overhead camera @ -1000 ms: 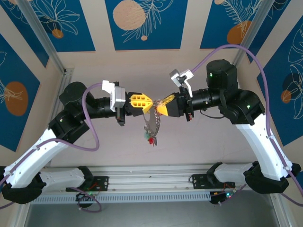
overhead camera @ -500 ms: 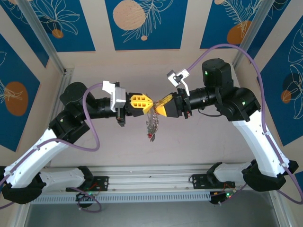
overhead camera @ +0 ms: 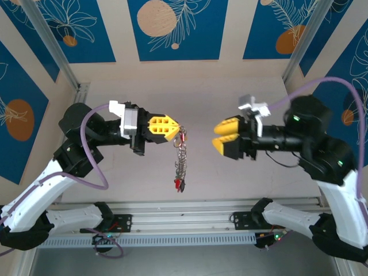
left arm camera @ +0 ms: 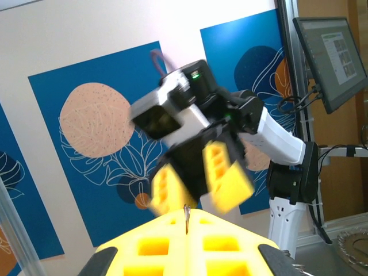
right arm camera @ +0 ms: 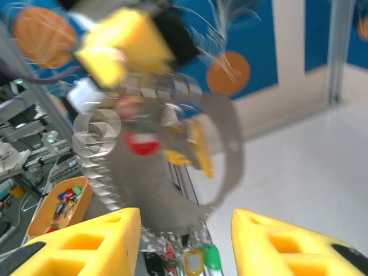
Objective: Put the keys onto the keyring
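Note:
My left gripper (overhead camera: pixel 174 127) is shut on the top of the keyring (overhead camera: pixel 183 148), a thin grey loop that hangs below it above the table. Keys (overhead camera: pixel 180 183) with red heads dangle at the loop's lower end. In the left wrist view a thin metal edge of the keyring (left arm camera: pixel 186 217) sticks up between the closed yellow fingers (left arm camera: pixel 155 244). My right gripper (overhead camera: pixel 216 137) is open and stands apart to the right of the ring, holding nothing. Its wrist view shows the blurred keyring (right arm camera: pixel 230 144) with a red-headed key (right arm camera: pixel 141 142) ahead of its open gripper (right arm camera: pixel 187 247).
The pale table (overhead camera: pixel 230 184) lies below both arms, with a metal rail (overhead camera: pixel 184 210) along its near edge. An orange bin (right arm camera: pixel 57 201) of small coloured items sits off to the left in the right wrist view. A monitor (left arm camera: pixel 333 54) stands beyond the right arm.
My right gripper has opened, let go of the ring and pulled back to the right. The left gripper has shifted slightly left, and the ring with its keys now hangs from it alone.

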Robot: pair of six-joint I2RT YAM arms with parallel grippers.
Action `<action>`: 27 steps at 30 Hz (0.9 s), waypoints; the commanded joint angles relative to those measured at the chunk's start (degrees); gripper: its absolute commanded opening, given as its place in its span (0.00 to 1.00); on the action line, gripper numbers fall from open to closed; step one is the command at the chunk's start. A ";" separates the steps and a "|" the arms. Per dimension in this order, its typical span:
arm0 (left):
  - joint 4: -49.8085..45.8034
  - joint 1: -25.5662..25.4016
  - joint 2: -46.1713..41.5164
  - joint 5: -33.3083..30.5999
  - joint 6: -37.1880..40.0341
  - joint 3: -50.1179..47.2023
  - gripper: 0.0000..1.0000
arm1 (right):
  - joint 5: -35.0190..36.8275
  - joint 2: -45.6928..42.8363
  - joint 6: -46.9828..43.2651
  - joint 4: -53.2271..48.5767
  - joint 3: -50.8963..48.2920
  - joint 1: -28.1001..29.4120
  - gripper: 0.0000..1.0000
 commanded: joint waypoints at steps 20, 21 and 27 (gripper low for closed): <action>6.69 -0.29 -0.51 1.29 -7.73 -2.17 0.00 | 9.06 10.45 -14.37 6.84 7.80 16.34 0.44; 6.32 -0.26 -0.42 1.16 -7.49 -2.17 0.00 | 9.34 10.20 -14.56 6.85 7.65 16.46 0.44; 5.09 -0.26 0.26 1.69 -6.66 -1.30 0.00 | 12.89 9.06 -15.17 7.70 6.64 17.21 0.43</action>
